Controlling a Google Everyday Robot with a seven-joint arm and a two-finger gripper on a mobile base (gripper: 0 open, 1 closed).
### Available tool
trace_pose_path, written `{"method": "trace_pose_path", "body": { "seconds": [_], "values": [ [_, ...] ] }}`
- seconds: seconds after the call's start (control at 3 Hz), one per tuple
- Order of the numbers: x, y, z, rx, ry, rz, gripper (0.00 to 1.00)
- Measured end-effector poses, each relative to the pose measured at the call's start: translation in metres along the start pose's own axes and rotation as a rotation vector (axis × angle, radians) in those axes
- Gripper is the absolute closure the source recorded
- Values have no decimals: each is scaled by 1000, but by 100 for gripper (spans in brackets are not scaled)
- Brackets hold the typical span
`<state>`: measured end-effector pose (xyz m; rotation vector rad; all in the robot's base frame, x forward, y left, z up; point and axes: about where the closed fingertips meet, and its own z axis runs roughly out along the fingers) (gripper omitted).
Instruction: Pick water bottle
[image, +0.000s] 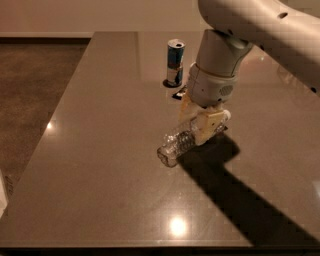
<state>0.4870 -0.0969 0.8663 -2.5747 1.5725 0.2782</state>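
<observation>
The water bottle (175, 145), clear and ribbed, lies on its side on the dark table (100, 165). Its base points toward the table's front-left. Its cap end peeks out from under my gripper. My gripper (199, 126) hangs down from the white arm (250, 25) onto the bottle's upper half. Its cream fingers (211, 125) stand on either side of the bottle, open around it. The bottle rests on the table.
A blue-and-silver drink can (175, 62) stands upright behind the gripper, toward the back of the table. The table's left edge (55, 125) runs along brown carpet floor. The arm's shadow falls across the table's right front.
</observation>
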Motion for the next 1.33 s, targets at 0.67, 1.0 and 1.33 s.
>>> {"method": "trace_pose_path", "body": {
  "seconds": [0.67, 1.0, 1.33],
  "values": [
    [1, -3, -68, 180, -33, 219, 100],
    [-2, -1, -92, 246, -79, 290, 100],
    [-3, -4, -93, 259, -82, 289, 100]
  ]
}}
